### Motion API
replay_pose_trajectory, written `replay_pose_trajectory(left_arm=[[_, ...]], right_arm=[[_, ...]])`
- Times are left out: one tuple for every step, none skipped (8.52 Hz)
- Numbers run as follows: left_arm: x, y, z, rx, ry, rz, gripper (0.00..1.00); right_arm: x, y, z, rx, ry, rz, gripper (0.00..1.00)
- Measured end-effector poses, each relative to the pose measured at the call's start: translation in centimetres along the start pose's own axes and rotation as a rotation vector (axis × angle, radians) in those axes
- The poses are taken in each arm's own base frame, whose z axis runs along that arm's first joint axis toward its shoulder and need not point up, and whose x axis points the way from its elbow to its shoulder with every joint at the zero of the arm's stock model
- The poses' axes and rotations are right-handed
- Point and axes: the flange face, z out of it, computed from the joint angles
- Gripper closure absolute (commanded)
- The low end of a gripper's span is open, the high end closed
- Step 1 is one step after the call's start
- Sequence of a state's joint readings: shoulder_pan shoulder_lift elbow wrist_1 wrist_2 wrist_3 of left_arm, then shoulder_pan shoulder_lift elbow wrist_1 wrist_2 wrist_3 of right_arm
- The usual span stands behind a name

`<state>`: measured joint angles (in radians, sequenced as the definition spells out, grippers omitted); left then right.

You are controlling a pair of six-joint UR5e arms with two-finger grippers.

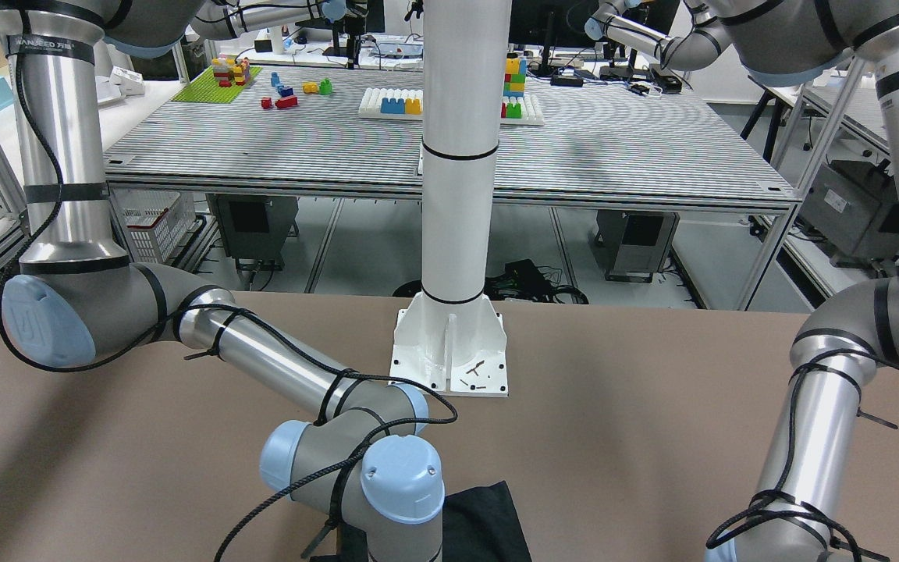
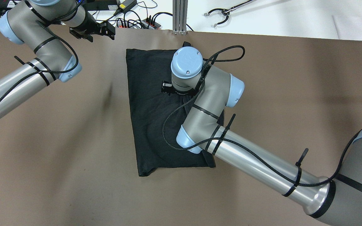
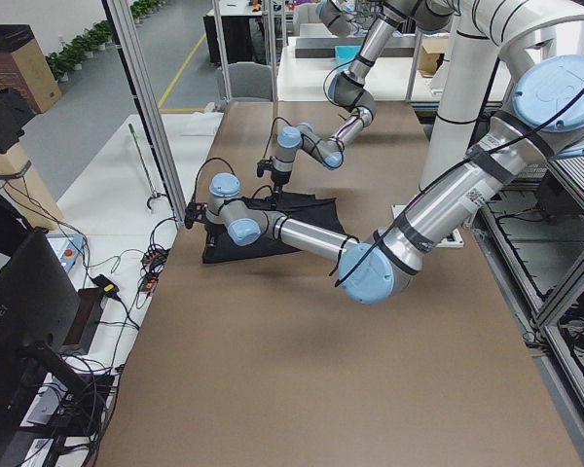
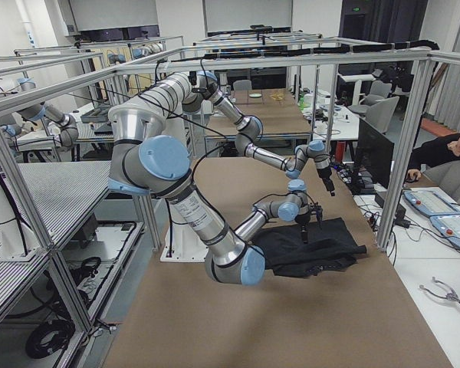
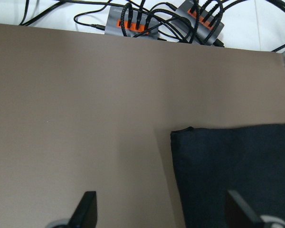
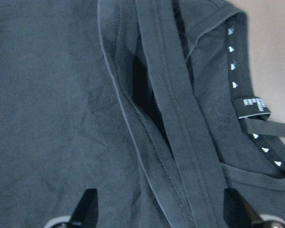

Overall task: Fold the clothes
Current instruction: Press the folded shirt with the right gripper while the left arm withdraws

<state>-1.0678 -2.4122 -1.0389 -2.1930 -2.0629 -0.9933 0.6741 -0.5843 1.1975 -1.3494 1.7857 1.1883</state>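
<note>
Across the table in the front-facing view, a corner of the black garment [image 1: 488, 519] shows at the bottom edge, on the near side of the white pillar [image 1: 459, 156]. From overhead, it lies mid-table as a folded rectangle, with the right arm [image 2: 212, 94] above its right part. At the left wrist, the left gripper [image 5: 162, 211] is spread wide and empty beside the garment's far left corner. At the right wrist, the right gripper [image 6: 161, 211] is equally wide and empty over folded hems and a neck label [image 6: 254, 107].
</note>
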Motion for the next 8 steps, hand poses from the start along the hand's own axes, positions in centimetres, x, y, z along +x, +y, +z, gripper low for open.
replay_pose_trajectory(left_arm=[[0.1, 0.6, 0.1, 0.009, -0.003, 0.007, 0.06], [0.1, 1.1, 0.3, 0.015, -0.006, 0.013, 0.06], [0.2, 1.5, 0.5, 0.018, -0.008, 0.016, 0.06], [0.4, 1.8, 0.7, 0.019, -0.009, 0.020, 0.06], [0.7, 2.3, 1.1, 0.019, -0.013, 0.025, 0.06], [0.9, 2.6, 1.5, 0.019, -0.016, 0.029, 0.06], [1.0, 2.8, 1.6, 0.020, -0.018, 0.031, 0.06], [1.0, 2.9, 1.8, 0.020, -0.020, 0.031, 0.06]], right_arm=[[-0.5, 0.8, 1.3, 0.013, 0.011, -0.062, 0.53], [-0.7, 1.2, 2.2, 0.021, 0.015, -0.105, 0.64], [-0.5, 1.5, 3.2, 0.030, 0.019, -0.129, 0.72], [-0.3, 1.6, 4.0, 0.046, 0.022, -0.144, 0.84], [-0.1, 1.6, 4.5, 0.059, 0.025, -0.158, 0.95], [0.0, 1.6, 4.7, 0.067, 0.028, -0.167, 0.96], [0.1, 1.4, 4.8, 0.073, 0.029, -0.170, 0.97], [0.3, 1.1, 4.6, 0.079, 0.030, -0.176, 0.99]])
